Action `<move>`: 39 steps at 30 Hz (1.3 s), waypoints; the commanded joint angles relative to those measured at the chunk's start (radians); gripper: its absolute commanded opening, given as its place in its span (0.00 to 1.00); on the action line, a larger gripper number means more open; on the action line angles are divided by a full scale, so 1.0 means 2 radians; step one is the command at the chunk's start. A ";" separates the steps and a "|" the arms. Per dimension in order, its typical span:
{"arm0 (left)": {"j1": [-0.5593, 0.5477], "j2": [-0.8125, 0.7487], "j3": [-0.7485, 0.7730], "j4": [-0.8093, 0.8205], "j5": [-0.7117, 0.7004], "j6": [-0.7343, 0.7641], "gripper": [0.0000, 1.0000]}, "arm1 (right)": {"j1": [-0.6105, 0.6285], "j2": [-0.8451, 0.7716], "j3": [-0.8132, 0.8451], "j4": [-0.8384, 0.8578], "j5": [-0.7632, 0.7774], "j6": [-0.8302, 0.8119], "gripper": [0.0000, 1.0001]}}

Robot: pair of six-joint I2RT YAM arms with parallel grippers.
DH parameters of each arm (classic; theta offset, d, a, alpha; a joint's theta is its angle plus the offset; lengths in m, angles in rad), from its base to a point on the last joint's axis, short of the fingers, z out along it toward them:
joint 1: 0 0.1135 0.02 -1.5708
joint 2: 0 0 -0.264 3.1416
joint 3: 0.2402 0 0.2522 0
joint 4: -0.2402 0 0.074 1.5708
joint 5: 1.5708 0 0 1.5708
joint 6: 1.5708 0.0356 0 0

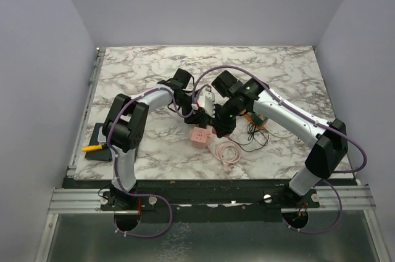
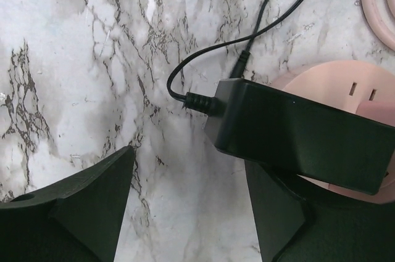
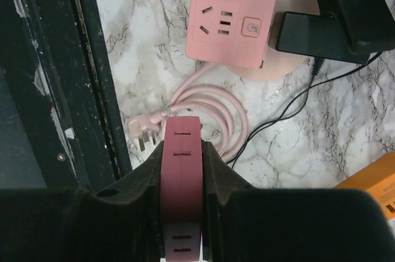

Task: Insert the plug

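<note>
Left wrist view: the black adapter plug (image 2: 302, 132) sits right at the tip of the left gripper's (image 2: 188, 169) right-hand finger (image 2: 278, 219), and looks like it's touching it. The other finger (image 2: 74, 212) is well off to the side with bare marble between them. So those jaws are spread apart and not clamping anything. The plug lies flat against one side of the pink socket cube (image 3: 231, 18), but I can't tell how far in the prongs are.

The right gripper (image 3: 183, 145) is clenched on a darker pink slotted block (image 3: 181, 182), which is pinched edge-on between both fingers.

Counts:
- one black adapter, a smooth matte plastic brick with rounded edges
- one thin black wire (image 2: 196, 100) coming out of its ribbed strain relief
- one pink cube with rounded corners and a square top face, carrying a three-slot outlet, a two-slot outlet and a round button
- one round pink base (image 3: 271, 68) under the cube
- one glossy pink cord (image 3: 237, 120), coiled in loops and ending in one three-prong plug (image 3: 143, 134)
- one orange box corner (image 3: 376, 191)

The held block shows four slots in two pairs. The tabletop (image 2: 80, 58) is white marble with grey-brown veins.
</note>
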 commanded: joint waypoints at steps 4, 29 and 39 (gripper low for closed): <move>0.002 -0.009 0.016 -0.002 -0.058 -0.055 0.81 | 0.035 0.011 0.037 0.040 -0.017 0.030 0.01; 0.248 -0.085 0.016 0.048 -0.029 -0.272 0.99 | 0.053 0.165 0.217 -0.074 0.029 0.058 0.01; 0.251 -0.107 -0.025 0.054 -0.058 -0.268 0.99 | 0.076 0.213 0.255 -0.103 0.117 0.064 0.01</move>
